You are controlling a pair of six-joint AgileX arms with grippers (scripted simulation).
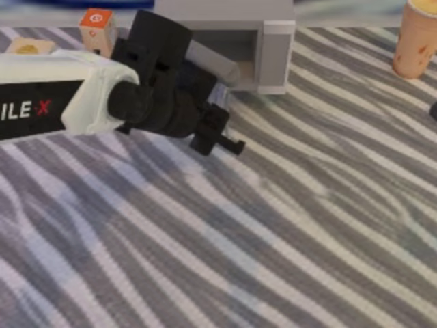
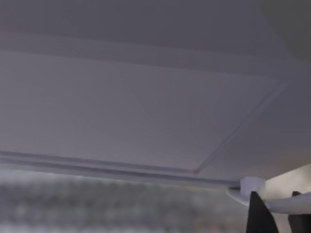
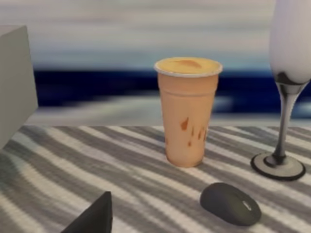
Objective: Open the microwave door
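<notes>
- The left gripper (image 1: 217, 131) hangs just in front of the microwave (image 1: 273, 55), low over the striped cloth at the foot of its opening. The dark fingers point away from the box and are at the door's pale handle. They are parted in the left wrist view.
- The left arm comes in from the left of the microwave, and its dark wrist covers part of the front.
- The microwave door (image 1: 213, 60) is swung out from the box at an angle. In the top view it shows as a grey slab slanting from behind the wrist toward the gripper, with the open cavity to its right. The left wrist view is filled with a flat pale panel with a thin frame line, seen from very close; it is most likely this door.
- Judged from the gap, the door is already off its closed position and partly open. How wide it must go is not shown. What seems left is to swing it further, or to draw the arm clear.
- An orange-topped block (image 1: 97, 29) sits left of the microwave and an orange cup (image 1: 418, 37) well to its right.
- The right gripper (image 3: 92, 218) is parked right of the microwave near the cup, a dark mouse (image 3: 230, 204) and a wine glass (image 3: 286, 87); its state cannot be told.
</notes>
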